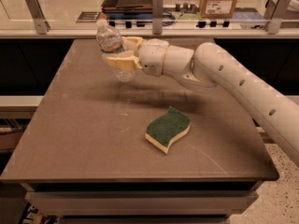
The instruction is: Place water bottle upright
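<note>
- Table (84, 139): brown top, arm (243, 87) reaching over it from the right
- Sponge (167, 127): green side up, flat near the middle, well apart from the bottle
- Bottle (110, 38): held above the table's far left part, cap up, leaning slightly left
- Gripper (119, 51): jaws grasping the bottle's body

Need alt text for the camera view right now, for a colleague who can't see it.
The hand grips a clear bottle, cap up and tilted slightly, above the far side of a brown table. A green sponge lies flat nearer the front, apart from it.
</note>
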Motion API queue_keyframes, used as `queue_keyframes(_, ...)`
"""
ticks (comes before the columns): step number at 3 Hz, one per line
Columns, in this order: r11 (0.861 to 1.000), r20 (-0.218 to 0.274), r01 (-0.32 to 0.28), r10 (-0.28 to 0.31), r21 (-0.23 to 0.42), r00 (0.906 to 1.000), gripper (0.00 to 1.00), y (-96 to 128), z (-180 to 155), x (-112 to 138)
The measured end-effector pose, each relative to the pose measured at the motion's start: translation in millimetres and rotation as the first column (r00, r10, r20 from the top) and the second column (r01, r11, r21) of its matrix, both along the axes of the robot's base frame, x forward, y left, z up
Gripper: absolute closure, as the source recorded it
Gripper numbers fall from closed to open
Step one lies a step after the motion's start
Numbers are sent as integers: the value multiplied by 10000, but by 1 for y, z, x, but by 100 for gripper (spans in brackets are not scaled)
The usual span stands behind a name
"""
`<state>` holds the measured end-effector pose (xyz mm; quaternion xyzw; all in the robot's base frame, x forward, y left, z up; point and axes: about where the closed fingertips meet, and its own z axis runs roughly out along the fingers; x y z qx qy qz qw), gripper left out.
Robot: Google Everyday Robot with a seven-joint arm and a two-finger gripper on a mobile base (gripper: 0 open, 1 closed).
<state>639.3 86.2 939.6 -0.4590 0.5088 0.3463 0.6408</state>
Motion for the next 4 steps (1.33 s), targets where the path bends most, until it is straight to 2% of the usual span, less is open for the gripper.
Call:
queue_keyframes(1,9996,-580,-187,198,187,9981,100,2,-13,-2)
queue_keyframes(2,9973,-872,-465,514,573,9949,100,7,-22,0)
queue_keyframes(4,9865,-792,-752,874,1455,9930,100,11,-33,15)
